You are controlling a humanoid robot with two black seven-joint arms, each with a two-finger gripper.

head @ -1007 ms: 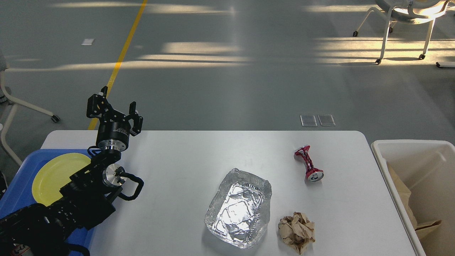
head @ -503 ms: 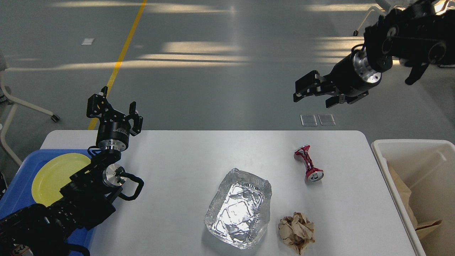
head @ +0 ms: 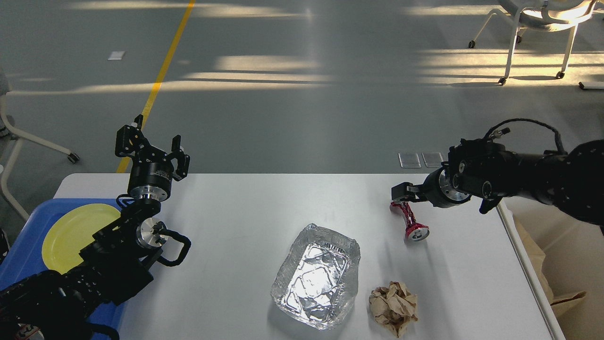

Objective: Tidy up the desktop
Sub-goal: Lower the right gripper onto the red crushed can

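The white desktop (head: 264, 208) carries a crushed red can (head: 409, 222) at the right, a crumpled foil tray (head: 316, 276) in the middle front, and a ball of brown paper (head: 394, 307) near the front edge. My right gripper (head: 404, 192) reaches in from the right and sits at the can's far end; its dark fingers cannot be told apart. My left gripper (head: 152, 141) is held level and open at the table's far left, holding nothing.
A blue tray (head: 23, 264) with a yellow plate (head: 71, 231) lies at the left edge, partly under my left arm. A white bin (head: 580, 264) with brown paper in it stands right of the table, partly behind my right arm.
My right arm came into view from the upper right and dropped down to the far end of the red can. The left arm and the items on the table have not moved.
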